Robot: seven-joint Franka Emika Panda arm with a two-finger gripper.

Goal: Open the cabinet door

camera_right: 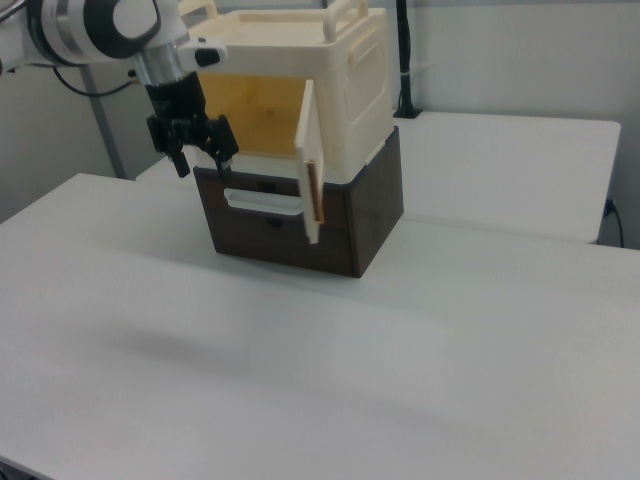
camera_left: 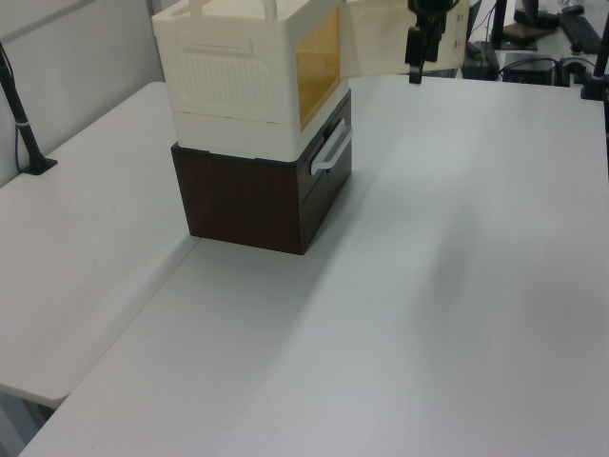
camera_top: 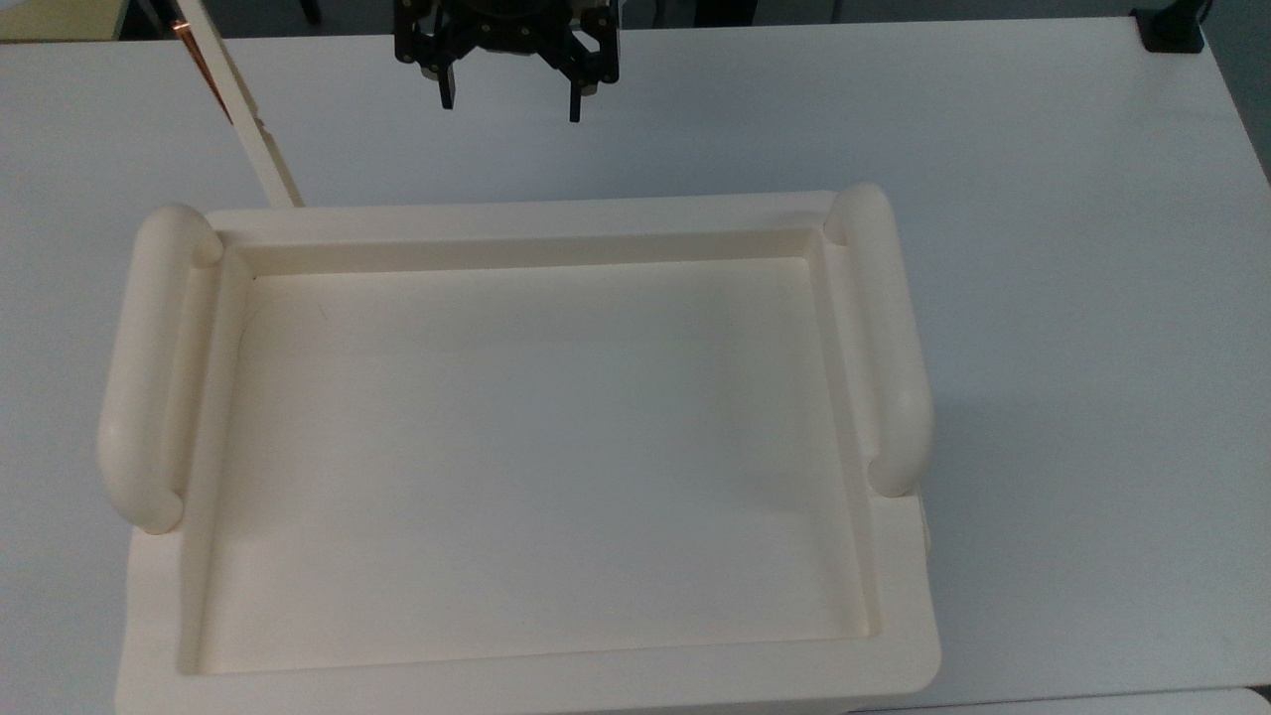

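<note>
The cream cabinet (camera_top: 496, 214) (camera_left: 238, 76) (camera_right: 350, 80) stands on a dark brown drawer unit (camera_left: 247, 200) (camera_right: 300, 235). Its front is open and shows a yellowish inside. The cabinet door (camera_top: 243, 109) (camera_left: 376, 38) (camera_right: 309, 150) is swung wide open; in the top view I see it edge-on, slanting toward the top view's left. My gripper (camera_top: 510, 99) (camera_left: 417, 62) (camera_right: 205, 158) hangs in front of the opening, open, nothing between its fingers. It is clear of the door, to the door's right in the top view.
The drawer unit has a grey handle (camera_left: 328, 152) on its front. White tabletop (camera_left: 428, 286) spreads wide before the cabinet. A black post (camera_left: 19, 105) stands on the side table, and a black clamp (camera_top: 1170, 30) sits at the far corner.
</note>
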